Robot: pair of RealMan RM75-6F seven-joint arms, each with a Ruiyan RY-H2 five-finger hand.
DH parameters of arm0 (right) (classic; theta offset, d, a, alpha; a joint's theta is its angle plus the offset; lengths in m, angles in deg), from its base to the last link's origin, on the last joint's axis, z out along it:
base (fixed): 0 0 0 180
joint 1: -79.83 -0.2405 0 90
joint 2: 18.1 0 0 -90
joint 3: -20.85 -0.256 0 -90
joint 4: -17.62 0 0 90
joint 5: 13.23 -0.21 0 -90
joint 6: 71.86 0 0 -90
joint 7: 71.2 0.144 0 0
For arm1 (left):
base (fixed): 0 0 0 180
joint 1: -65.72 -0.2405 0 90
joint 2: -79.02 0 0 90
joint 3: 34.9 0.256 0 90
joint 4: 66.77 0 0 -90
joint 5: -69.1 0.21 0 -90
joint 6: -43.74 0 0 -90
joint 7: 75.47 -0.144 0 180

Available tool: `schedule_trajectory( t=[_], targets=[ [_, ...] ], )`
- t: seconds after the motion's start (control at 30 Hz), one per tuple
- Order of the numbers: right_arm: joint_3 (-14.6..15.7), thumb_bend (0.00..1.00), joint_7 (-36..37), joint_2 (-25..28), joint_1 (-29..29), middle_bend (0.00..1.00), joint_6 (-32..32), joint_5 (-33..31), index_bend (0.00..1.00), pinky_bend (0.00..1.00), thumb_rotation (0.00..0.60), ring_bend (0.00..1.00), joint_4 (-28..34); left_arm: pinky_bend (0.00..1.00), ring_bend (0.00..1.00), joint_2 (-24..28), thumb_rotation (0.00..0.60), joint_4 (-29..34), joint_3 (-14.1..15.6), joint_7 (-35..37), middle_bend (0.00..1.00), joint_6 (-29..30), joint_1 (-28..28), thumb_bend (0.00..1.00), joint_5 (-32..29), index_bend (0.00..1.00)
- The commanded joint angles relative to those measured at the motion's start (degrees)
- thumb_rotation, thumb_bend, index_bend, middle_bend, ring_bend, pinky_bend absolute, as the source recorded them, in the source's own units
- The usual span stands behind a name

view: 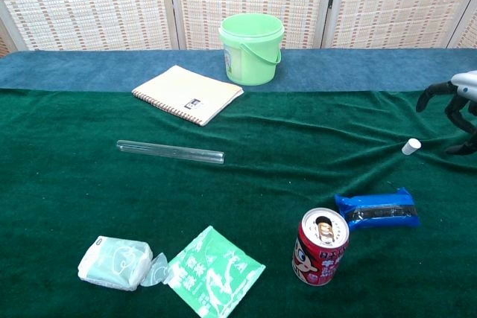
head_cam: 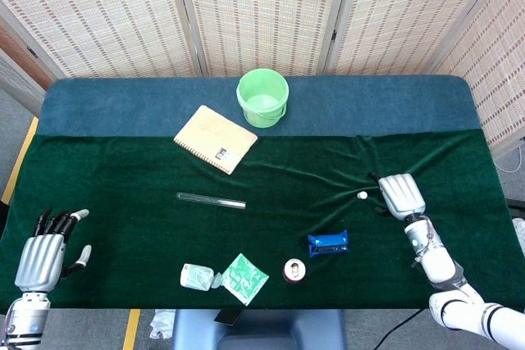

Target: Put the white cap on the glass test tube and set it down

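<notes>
The glass test tube lies flat on the green cloth, left of centre. The small white cap lies by itself on the cloth at the right. My right hand hovers just right of the cap, apart from it, its fingers spread and holding nothing. My left hand rests at the table's front left corner, fingers apart and empty, far from the tube; the chest view does not show it.
A green bucket and a tan notebook sit at the back. Near the front lie a blue wrapper, a red can, a green packet and a tissue pack.
</notes>
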Motion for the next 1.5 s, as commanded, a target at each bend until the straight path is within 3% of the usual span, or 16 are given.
schedule_trajectory(
  t=[0.03, 0.5, 0.73, 1.5],
  targets=[
    [-0.05, 0.23, 0.71, -2.63, -1.05, 0.84, 1.63, -0.13, 0.33, 0.99, 0.6, 1.0, -3.59, 0.01, 0.19, 0.09, 0.6, 0.05, -0.04, -0.03, 0.25, 0.09, -0.08, 0.41, -0.16, 0.23],
    [-0.83, 0.27, 2.69, -8.65, -3.95, 0.86, 4.05, 0.96, 0.43, 1.0, 0.6, 1.0, -11.85, 0.01, 0.19, 0.03, 0.6, -0.59, -0.18, 0.41, 0.25, -0.29, -0.14, 0.41, -1.0, 0.23],
    [-1.0, 0.32, 2.37, -8.88, -4.14, 0.87, 3.95, 0.99, 0.45, 1.0, 0.6, 1.0, -12.42, 0.01, 0.19, -0.01, 0.6, -0.92, -0.16, 0.84, 0.25, -0.38, -0.16, 0.41, -1.1, 0.23],
    [-1.23, 0.35, 0.28, -8.51, -4.11, 0.87, 4.86, -0.63, 0.51, 1.0, 0.6, 1.0, -11.76, 0.01, 0.19, -0.07, 0.6, -1.15, -0.05, 1.05, 0.25, -0.81, -0.11, 0.41, -1.35, 0.23]
  ],
)
